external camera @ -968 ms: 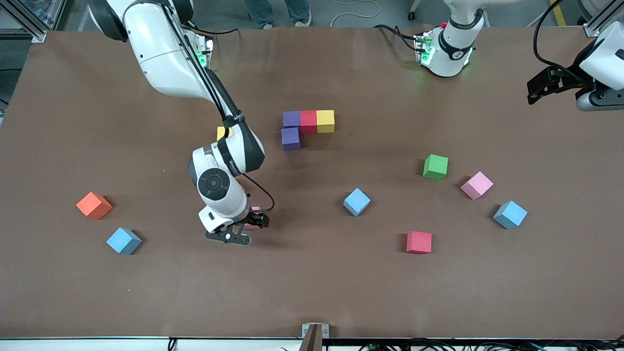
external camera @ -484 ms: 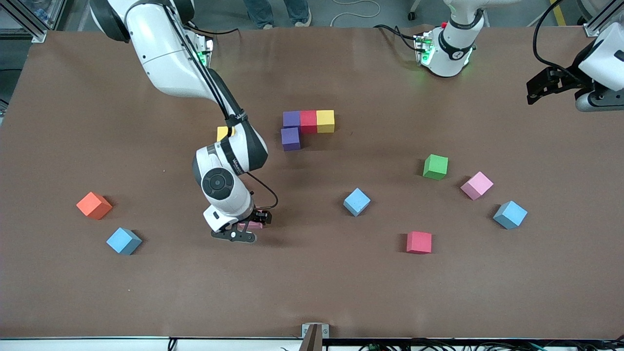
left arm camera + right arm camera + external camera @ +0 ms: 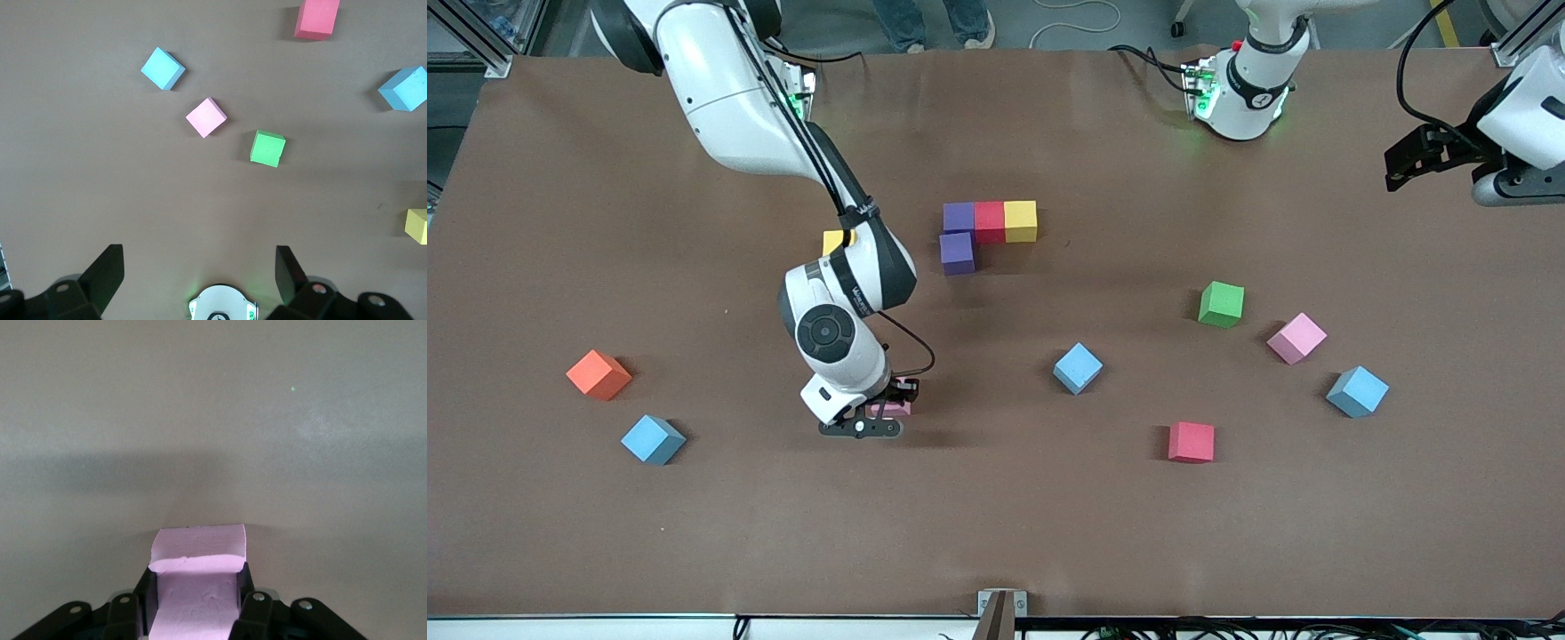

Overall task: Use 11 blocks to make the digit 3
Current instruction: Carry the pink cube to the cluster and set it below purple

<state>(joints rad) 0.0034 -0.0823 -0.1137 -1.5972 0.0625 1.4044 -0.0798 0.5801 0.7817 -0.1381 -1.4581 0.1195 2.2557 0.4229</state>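
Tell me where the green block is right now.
In the front view the green block sits on the table toward the left arm's end, beside the pink block and farther from the camera than the red block.

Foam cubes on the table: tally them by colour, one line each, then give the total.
Purple foam cubes: 2
Red foam cubes: 2
Yellow foam cubes: 2
Pink foam cubes: 2
Light blue foam cubes: 3
Green foam cube: 1
Orange foam cube: 1
Total: 13
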